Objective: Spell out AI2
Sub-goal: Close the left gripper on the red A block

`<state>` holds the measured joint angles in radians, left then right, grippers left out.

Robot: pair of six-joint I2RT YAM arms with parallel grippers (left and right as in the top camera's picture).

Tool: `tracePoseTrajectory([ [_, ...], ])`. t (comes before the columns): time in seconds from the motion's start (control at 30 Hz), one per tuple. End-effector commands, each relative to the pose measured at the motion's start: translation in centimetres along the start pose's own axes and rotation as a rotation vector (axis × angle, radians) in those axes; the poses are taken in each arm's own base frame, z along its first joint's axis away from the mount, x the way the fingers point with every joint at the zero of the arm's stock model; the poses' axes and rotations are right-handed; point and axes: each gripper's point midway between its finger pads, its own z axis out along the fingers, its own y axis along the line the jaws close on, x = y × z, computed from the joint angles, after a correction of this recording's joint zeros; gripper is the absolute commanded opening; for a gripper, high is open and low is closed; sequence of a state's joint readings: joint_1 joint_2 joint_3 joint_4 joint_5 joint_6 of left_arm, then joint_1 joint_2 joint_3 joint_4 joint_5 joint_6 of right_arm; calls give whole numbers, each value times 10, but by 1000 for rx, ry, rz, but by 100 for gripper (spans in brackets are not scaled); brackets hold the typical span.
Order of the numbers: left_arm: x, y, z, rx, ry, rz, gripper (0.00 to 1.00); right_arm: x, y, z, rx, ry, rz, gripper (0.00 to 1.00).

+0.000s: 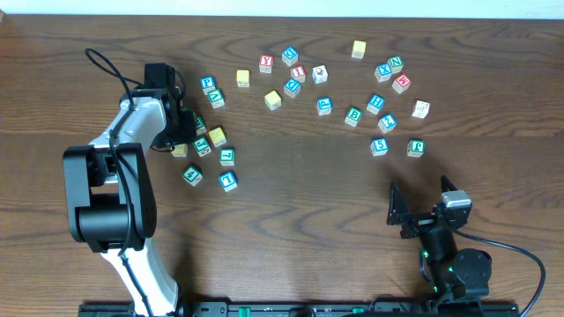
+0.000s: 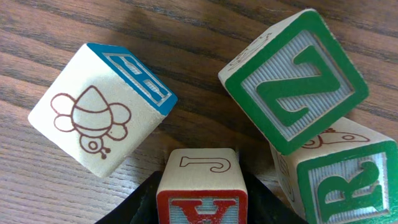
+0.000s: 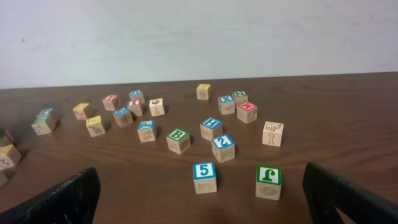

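Sitting low in a knot of blocks, far to the left of the 2 block (image 1: 387, 123), the left gripper (image 1: 182, 134) is turning only its back to the overhead camera, so its body is hiding whatever lies between its fingers. The I block (image 1: 298, 73) is lying well apart from the 2 block, to its right and farther from the arms, on the wooden table (image 1: 308, 202). The right gripper (image 1: 398, 211) is hanging on the robot's side of the 2 block, touching nothing.

The left wrist camera is showing what the overhead one is hiding. The A block (image 2: 200, 165) is standing between the dark fingers of the left gripper (image 2: 201, 190), with a J outline on its upper face and its red letter half cut off by the frame edge. The jaws are standing partly open, one finger close against each side of the block. I cannot tell whether they are squeezing it. A bee block (image 2: 87, 121), a green N block (image 2: 292, 78) and a green R block (image 2: 342, 180) are crowding close by.

The right wrist camera is facing the 2 block (image 3: 223, 147) from low down. A 5 block (image 3: 204, 177) is sitting just in front of the 2 block and a green B block (image 3: 178, 140) just to its left. The I block (image 3: 135, 107) is showing behind it to the right. The right gripper (image 3: 202, 208) is holding its fingers spread wide at the two bottom corners, gripping nothing.
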<state>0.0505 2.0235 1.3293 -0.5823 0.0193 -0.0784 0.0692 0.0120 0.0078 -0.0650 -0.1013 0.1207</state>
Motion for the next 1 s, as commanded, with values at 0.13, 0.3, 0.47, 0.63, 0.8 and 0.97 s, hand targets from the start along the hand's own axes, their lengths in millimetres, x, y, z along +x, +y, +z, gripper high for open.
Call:
tracePoseTrajectory([
  [0.13,-4,3,-6,-12,-16,-9,36,1,-1,0,1,-1,-10,99],
  [0.3,-13,3,-25,-5,-64,-11,35,1,-1,0,1,-1,-10,99],
  [0.47,-20,3,-51,3,-119,-14,35,1,-1,0,1,-1,-10,99],
  [0.63,-23,3,-70,9,-154,-16,34,1,-1,0,1,-1,-10,99],
  [0.8,-22,3,-63,7,-141,-15,36,1,-1,0,1,-1,-10,99],
  [0.97,-17,3,-41,0,-97,-16,40,1,-1,0,1,-1,-10,99],
])
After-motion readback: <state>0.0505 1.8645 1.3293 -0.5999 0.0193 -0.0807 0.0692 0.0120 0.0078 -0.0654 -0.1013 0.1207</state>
